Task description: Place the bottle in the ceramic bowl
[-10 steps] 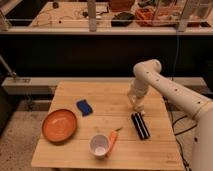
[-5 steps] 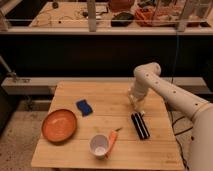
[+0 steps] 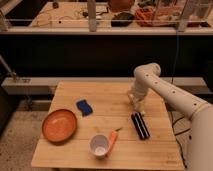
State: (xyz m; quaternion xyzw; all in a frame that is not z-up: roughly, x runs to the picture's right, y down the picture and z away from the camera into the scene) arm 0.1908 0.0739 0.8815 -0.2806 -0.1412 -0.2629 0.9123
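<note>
Nothing much has moved. My gripper (image 3: 136, 100) still sits low, far right; I can't tell if it's open or shut. The bottle (image 3: 140, 107) seems right under it. The ceramic bowl (image 3: 59, 125), near left, waits without it.

Warm, dim light falls on the table (image 3: 65, 95); behind it all is dark, with a brighter shelf (image 3: 65, 20) at 12 o'clock. The gripper (image 3: 139, 106), at the table's 2 o'clock, shows pale.

- The white robot arm's gripper (image 3: 138, 103) hangs low over a light wooden table (image 3: 110, 95), just behind a black ribbed rectangular bar (image 3: 140, 125).
- A wide orange-brown ceramic bowl (image 3: 59, 125) sits well apart, across the table.
</note>
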